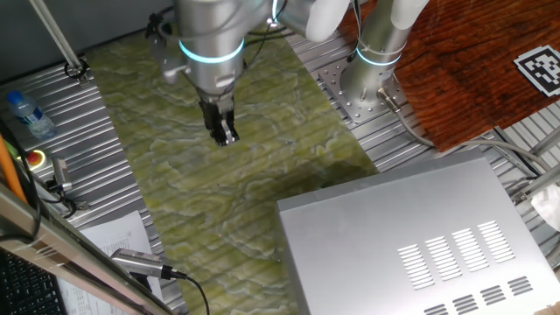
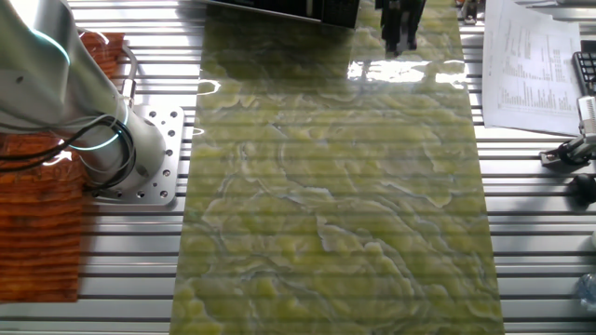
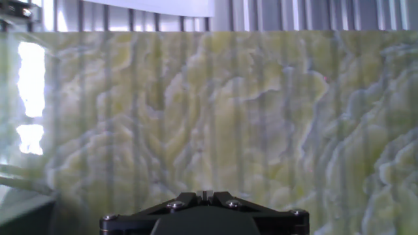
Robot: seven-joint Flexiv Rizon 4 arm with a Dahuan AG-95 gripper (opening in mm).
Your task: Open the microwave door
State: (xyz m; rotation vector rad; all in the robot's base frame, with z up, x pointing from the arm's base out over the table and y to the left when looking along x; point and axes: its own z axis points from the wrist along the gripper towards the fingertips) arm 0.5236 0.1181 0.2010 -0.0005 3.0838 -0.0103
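The microwave [image 1: 411, 245] is a large silver box with vent slots on top, at the lower right of one fixed view. Its front shows in the other fixed view only as a dark strip with a silver edge, the microwave door [image 2: 279, 7], at the top border. My gripper [image 1: 224, 133] hangs above the green marbled mat [image 1: 219, 192], up and left of the microwave and well apart from it. It also shows at the top of the other fixed view [image 2: 402, 28]. In the hand view the fingertips [image 3: 206, 194] meet with nothing between them.
The robot base [image 1: 367, 87] and a rust-brown wooden board [image 1: 472, 61] are at the back right. A water bottle [image 1: 24, 114], a red button [image 1: 35, 159], papers [image 1: 114, 236] and a cabled device [image 1: 140, 261] lie on the left slats.
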